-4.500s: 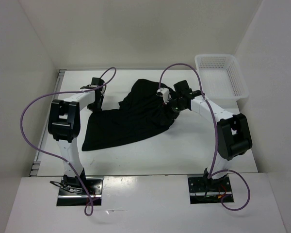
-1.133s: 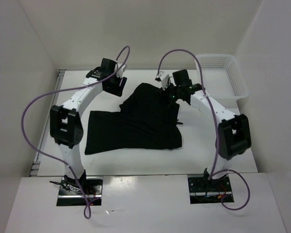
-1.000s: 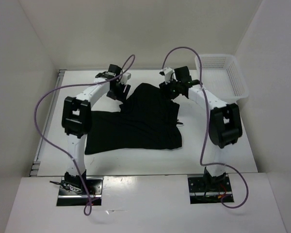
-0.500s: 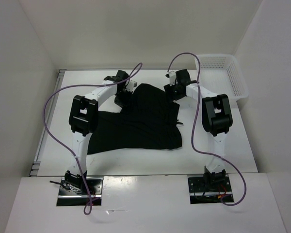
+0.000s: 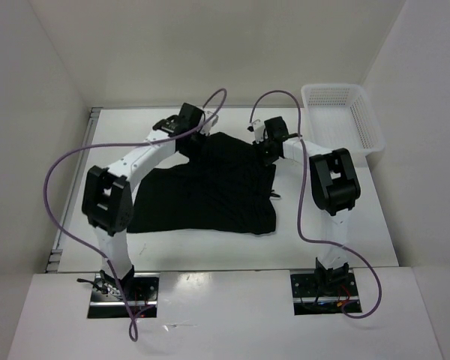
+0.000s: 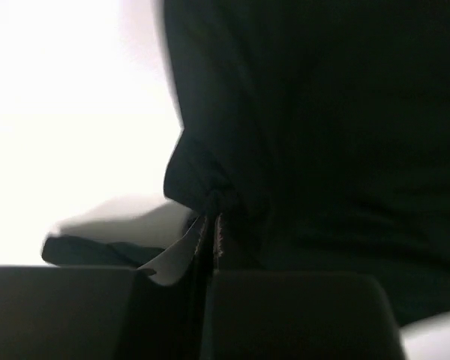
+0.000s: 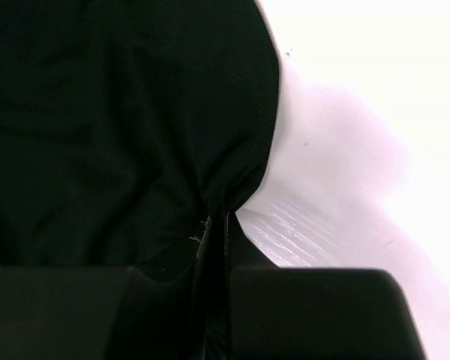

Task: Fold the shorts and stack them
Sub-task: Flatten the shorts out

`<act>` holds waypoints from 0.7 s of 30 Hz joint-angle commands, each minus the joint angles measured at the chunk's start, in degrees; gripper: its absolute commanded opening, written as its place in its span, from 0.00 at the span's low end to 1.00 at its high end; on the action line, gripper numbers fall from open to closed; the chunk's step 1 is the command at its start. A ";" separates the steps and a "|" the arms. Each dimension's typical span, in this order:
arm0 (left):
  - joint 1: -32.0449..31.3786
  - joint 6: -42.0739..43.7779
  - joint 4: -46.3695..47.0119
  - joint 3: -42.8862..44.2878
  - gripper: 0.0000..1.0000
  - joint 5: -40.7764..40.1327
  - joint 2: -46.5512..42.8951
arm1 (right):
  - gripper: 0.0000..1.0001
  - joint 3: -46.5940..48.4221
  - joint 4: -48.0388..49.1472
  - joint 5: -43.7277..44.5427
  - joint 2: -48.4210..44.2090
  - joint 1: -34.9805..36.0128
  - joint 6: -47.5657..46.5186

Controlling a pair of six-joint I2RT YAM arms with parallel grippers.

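Top external view: the two arm bases were bolted at the near edge of the white table, and both arms reached away from them towards the far side. The shorts lay spread mostly flat on the middle of the table between the arms. Their near hem ran roughly parallel to the near edge, and their left part reached under the left arm. At the far left corner of the garment, the left gripper was raised above the table. In the left wrist view its jaws were fully closed, with a gathered fold of black cloth pinched between the fingertips. At the far right corner, the right gripper was down on the fabric. In the right wrist view its jaws were drawn together on a bunched ridge of cloth, just beside the garment's edge and the bare table surface. A white mesh basket stood in the far right corner of the table, well apart from the shorts.
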 commanded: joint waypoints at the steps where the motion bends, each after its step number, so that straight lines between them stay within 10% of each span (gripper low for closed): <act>1: -4.65 0.16 -1.21 -9.14 0.06 4.27 -6.16 | 0.00 -2.10 -0.83 2.58 -3.40 0.27 -2.37; 4: -8.25 0.16 -6.57 -17.30 0.44 13.31 -6.95 | 0.00 -2.71 -0.83 3.11 -4.10 0.27 -2.90; 10: -8.97 0.16 -6.42 -18.14 0.76 14.78 -8.45 | 0.00 -4.56 -0.83 3.11 -5.86 0.27 -2.90; 21: 10.62 0.16 0.72 8.05 0.73 24.85 3.73 | 0.00 -9.40 -2.50 1.79 -9.03 0.27 -5.36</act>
